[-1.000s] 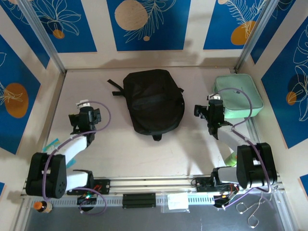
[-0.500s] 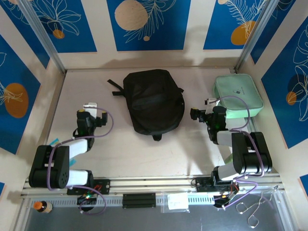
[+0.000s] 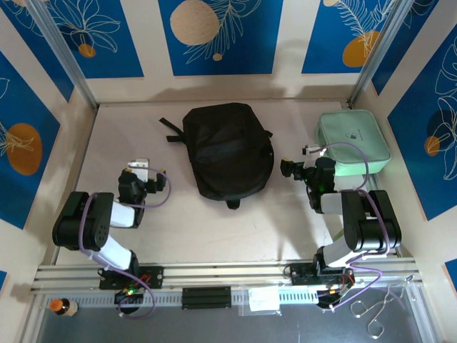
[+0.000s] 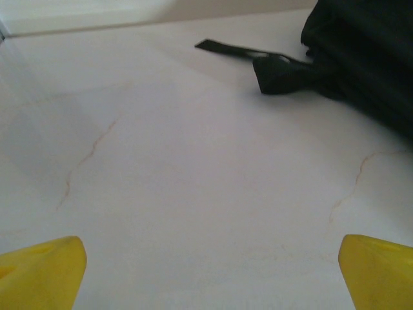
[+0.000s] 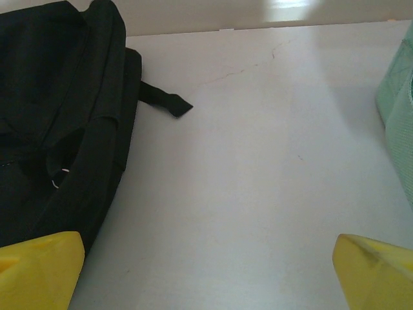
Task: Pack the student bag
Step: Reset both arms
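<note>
The student bag (image 3: 228, 150) is a large black backpack lying flat in the middle of the table, its straps toward the back left. My left gripper (image 3: 145, 175) sits low to the left of it, open, with bare table between its yellow fingertips (image 4: 40, 271). The bag's corner (image 4: 364, 58) and a strap (image 4: 245, 51) lie ahead on the right. My right gripper (image 3: 300, 168) stands open just right of the bag. Nothing lies between its yellow fingertips (image 5: 377, 272), and the bag's side (image 5: 58, 110) is close on the left.
A mint-green zip pouch (image 3: 355, 141) lies at the back right, and its edge (image 5: 400, 97) is near my right gripper. Panelled walls close in the table on three sides. A small bottle (image 3: 61, 306), a plastic sleeve (image 3: 263, 300) and metal wire pieces (image 3: 375, 314) lie beyond the front rail.
Both arms have moved a little, the left one most. The left gripper shifted slightly right toward the bag. Both grippers stayed open and the bag has not moved.
</note>
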Available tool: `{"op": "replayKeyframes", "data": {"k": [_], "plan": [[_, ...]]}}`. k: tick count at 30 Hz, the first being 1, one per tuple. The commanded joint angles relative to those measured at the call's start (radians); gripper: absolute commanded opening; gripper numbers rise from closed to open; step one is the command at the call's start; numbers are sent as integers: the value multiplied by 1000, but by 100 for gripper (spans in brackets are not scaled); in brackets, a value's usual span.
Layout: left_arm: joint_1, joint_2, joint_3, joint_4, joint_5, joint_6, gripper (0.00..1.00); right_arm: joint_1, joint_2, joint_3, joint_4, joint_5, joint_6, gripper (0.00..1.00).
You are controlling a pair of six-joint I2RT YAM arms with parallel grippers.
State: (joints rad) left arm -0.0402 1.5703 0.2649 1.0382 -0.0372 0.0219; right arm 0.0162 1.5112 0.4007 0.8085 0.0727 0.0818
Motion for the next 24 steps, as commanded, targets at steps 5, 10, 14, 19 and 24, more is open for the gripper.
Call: {"op": "replayKeyframes", "data": {"k": [5,10,14,19,24], "plan": [[-20,-8,79,-47,-114,-19,100,-25,14,24,-13,-34,13,99],[-20,-7,76,-36,-48,5,100,-26,15,24,-14,-34,13,99],[-20,-4,117,-112,-19,16,100,-26,14,24,-14,-34,13,99],[-21,-2,120,-117,-20,19,100,-26,15,24,-14,-34,13,99],[-21,-3,114,-107,-15,18,100,-26,15,24,-13,-34,13,99]]}}
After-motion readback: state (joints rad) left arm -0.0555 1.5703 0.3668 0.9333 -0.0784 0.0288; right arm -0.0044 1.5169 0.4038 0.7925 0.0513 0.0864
